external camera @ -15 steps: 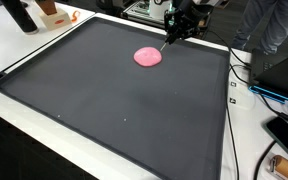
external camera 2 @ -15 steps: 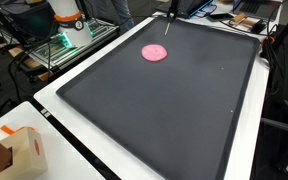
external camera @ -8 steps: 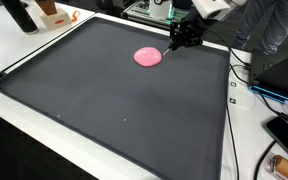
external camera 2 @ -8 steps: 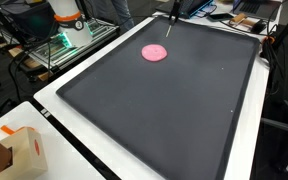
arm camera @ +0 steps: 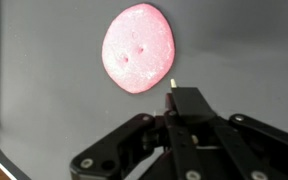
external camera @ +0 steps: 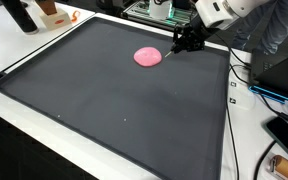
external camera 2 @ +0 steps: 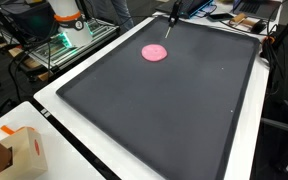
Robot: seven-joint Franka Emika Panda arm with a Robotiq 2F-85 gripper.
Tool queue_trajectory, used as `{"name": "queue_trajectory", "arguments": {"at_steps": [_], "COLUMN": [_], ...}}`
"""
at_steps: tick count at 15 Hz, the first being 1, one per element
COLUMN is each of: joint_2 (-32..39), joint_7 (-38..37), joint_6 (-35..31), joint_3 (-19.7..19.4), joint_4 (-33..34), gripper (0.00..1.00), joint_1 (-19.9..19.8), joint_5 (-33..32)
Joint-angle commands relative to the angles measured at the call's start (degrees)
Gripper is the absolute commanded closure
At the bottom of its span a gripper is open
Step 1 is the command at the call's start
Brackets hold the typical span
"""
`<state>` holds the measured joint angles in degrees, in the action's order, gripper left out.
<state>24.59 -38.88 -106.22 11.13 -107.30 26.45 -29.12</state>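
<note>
A flat pink blob (external camera: 147, 57) (external camera 2: 155, 53) (arm camera: 137, 48) with two small dents lies near the far end of a large dark mat (external camera: 114, 100) (external camera 2: 174, 110). My gripper (external camera: 187, 40) (external camera 2: 173, 13) (arm camera: 182, 98) hangs tilted just beside the blob. Its fingers are shut on a thin pale stick (arm camera: 172, 82). The stick's tip points down at the mat close to the blob's edge (external camera: 168, 52) (external camera 2: 167, 36). Whether the tip touches the blob or the mat is unclear. In the wrist view only the stick's short end shows past the closed fingers.
A raised dark rim (external camera 2: 54, 105) frames the mat. Cables (external camera: 246, 72) and a dark device (external camera: 284, 135) lie beside it. A dark bottle (external camera: 20, 15) and an orange-and-white object (external camera: 52, 12) stand at a far corner. A cardboard box (external camera 2: 19, 150) sits on the table.
In an exterior view the gripper has come down and turned slightly, while the stick's tip stays by the blob's edge. The blob has not moved.
</note>
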Motion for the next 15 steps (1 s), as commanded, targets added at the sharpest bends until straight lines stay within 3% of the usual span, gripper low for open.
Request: {"name": "queue_trajectory", "arguments": {"at_steps": [1,15], "joint_2": [1.56,1.05], "joint_7": [-2.23,-0.43], "joint_6": [2.15,1.04], "joint_3": [-0.96,-2.24], "joint_4": [1.85,1.71], "gripper": [0.97,0.97], "joint_1": [1.47,-0.77], "joint_5": [-1.11,1.23]}}
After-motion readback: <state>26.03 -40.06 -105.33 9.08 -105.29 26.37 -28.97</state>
